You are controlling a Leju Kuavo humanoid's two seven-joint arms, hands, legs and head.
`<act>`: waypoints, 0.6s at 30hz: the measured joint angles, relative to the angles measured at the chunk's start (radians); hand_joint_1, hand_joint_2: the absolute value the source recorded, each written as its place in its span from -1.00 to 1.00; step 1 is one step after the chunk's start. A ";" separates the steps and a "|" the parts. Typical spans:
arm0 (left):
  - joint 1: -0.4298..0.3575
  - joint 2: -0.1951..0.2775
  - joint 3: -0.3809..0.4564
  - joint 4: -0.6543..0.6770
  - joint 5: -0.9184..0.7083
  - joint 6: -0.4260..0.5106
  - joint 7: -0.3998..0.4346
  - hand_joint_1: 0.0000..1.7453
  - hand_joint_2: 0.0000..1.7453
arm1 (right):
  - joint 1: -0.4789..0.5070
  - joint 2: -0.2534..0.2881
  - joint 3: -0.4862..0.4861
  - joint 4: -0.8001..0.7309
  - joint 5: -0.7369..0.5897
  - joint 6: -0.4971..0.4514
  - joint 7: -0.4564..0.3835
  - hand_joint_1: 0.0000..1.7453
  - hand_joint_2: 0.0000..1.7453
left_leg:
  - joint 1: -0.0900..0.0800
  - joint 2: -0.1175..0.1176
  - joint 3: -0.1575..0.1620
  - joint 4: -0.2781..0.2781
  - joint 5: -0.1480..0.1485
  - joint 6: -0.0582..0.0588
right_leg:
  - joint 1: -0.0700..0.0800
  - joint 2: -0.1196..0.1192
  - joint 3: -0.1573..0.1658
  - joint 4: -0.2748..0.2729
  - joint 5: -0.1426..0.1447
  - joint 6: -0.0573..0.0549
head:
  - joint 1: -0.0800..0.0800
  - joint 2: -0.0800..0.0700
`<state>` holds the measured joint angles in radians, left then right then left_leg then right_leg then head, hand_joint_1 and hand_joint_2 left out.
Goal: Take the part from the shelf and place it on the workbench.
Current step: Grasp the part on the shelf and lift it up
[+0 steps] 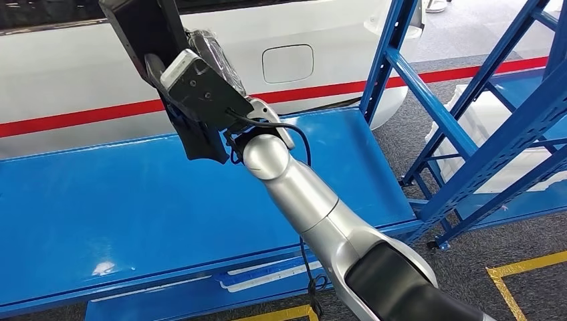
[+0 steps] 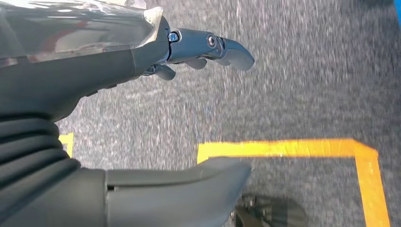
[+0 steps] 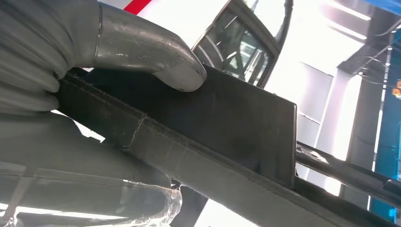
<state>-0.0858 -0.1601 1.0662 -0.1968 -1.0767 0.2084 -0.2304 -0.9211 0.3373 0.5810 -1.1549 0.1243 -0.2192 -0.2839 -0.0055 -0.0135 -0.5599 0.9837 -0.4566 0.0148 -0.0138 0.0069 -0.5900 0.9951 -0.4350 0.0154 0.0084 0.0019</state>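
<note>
The left hand (image 2: 142, 61) hangs over grey floor marked with yellow tape (image 2: 283, 147), fingers spread and holding nothing. Over the blue workbench (image 1: 100, 221), the right hand (image 1: 200, 83) grasps the dark part (image 1: 144, 30), its thumb (image 3: 156, 56) pressed on the flat black face. To the right stands the blue shelf (image 1: 468, 134). The part seems already off the shelf, though its lower end is hidden; setting it down remains.

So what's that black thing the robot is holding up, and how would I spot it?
Find the long blue workbench in front of the white car. Follow the silver right arm up to its right hand. The part it grips is a flat, dark panel, the only black piece raised above the bench.
</note>
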 joint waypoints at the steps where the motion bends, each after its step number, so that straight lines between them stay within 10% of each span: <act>1: 0.000 0.000 0.001 0.000 0.002 0.015 0.004 -1.00 1.00 | 0.009 -0.003 0.000 -0.008 -0.018 0.008 -0.002 1.00 1.00 | 0.000 0.000 0.000 0.000 0.000 0.000 | 0.000 0.000 0.000 0.000 0.000 0.000 | 0.000 0.000; 18: 0.004 0.005 0.033 0.000 0.019 0.049 0.039 -1.00 1.00 | 0.284 -0.086 0.009 -0.166 -0.305 0.217 -0.049 1.00 1.00 | 0.000 -0.001 -0.001 0.000 0.000 0.000 | 0.000 0.000 -0.001 0.000 0.000 0.000 | 0.000 0.000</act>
<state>-0.0818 -0.1553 1.0994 -0.1968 -1.0578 0.2570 -0.1912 -0.6372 0.2510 0.5900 -1.3213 -0.1806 -0.0023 -0.3324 -0.0057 -0.0142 -0.5607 0.9837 -0.4569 0.0149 -0.0139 0.0069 -0.5906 0.9949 -0.4351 0.0155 0.0084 0.0019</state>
